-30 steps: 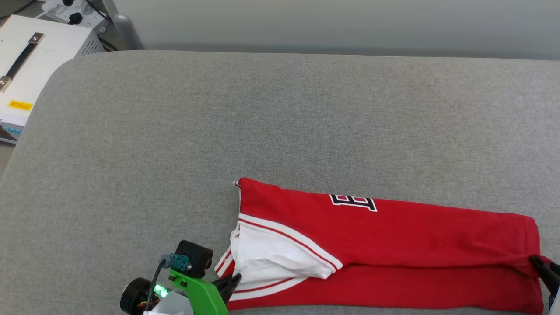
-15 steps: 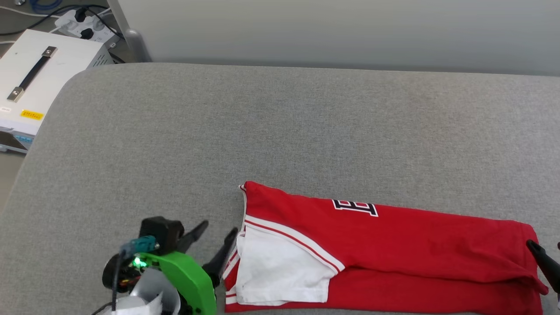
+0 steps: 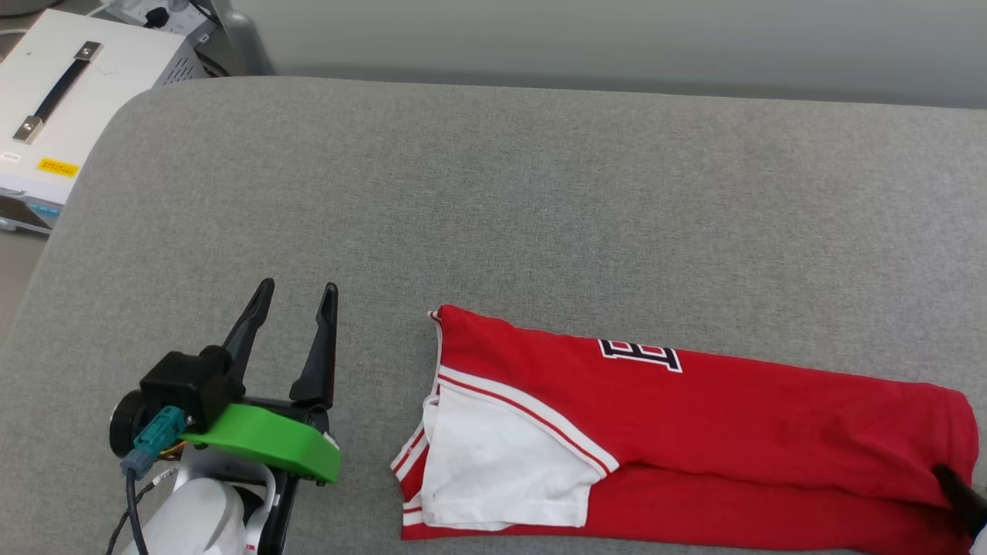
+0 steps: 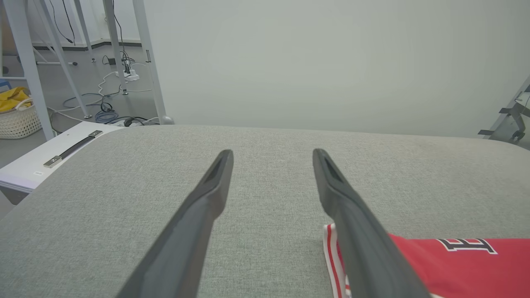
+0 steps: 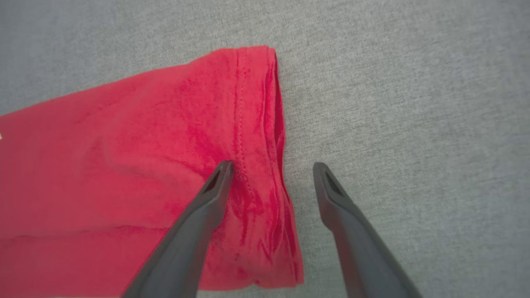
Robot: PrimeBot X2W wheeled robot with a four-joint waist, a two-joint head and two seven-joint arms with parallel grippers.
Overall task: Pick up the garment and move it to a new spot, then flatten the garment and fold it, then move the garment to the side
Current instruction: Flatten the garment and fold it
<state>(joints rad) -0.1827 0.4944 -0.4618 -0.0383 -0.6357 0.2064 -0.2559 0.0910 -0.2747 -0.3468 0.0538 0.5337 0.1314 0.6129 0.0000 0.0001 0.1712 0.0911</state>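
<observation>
Head view: the garment (image 3: 732, 432) lies on the grey fabric-topped bench (image 3: 540, 193), well apart from the white case (image 3: 77, 100) with the black handle, on the side of the bench farthest from that case. It looks already folded lengthwise into a long band.

The left claw (image 3: 297, 289) sits between the case and the garment, clear of the cloth. Its fingers are spread wide with nothing between them. The right claw (image 5: 271, 167) is at the end of the garment farthest from the case. It is also spread wide and grips nothing; one finger is over the red hem (image 5: 265, 124) and the other over bare bench.

The main risk, as I judge it, is at that hem. The layers there are loosely stacked and rumpled, so a finger dragging across them, or a pinch that takes only the top layer, would peel the fold open. At the end nearest the case, the white sleeve (image 3: 501, 470) lies loose on top of the red. A quick slide or a lift from one end could flip it out. A grasp from the left claw that misses the striped trim would leave that end behind and twist the band.

The garment's long axis runs across the bench, away from the case and slightly slanted. The sleeve end points toward the case's side and the hem end away from it. The black lettering (image 3: 641, 354) sits at the long edge nearer the case. That slant could make a crosswise fold land uneven unless both ends are squared.
</observation>
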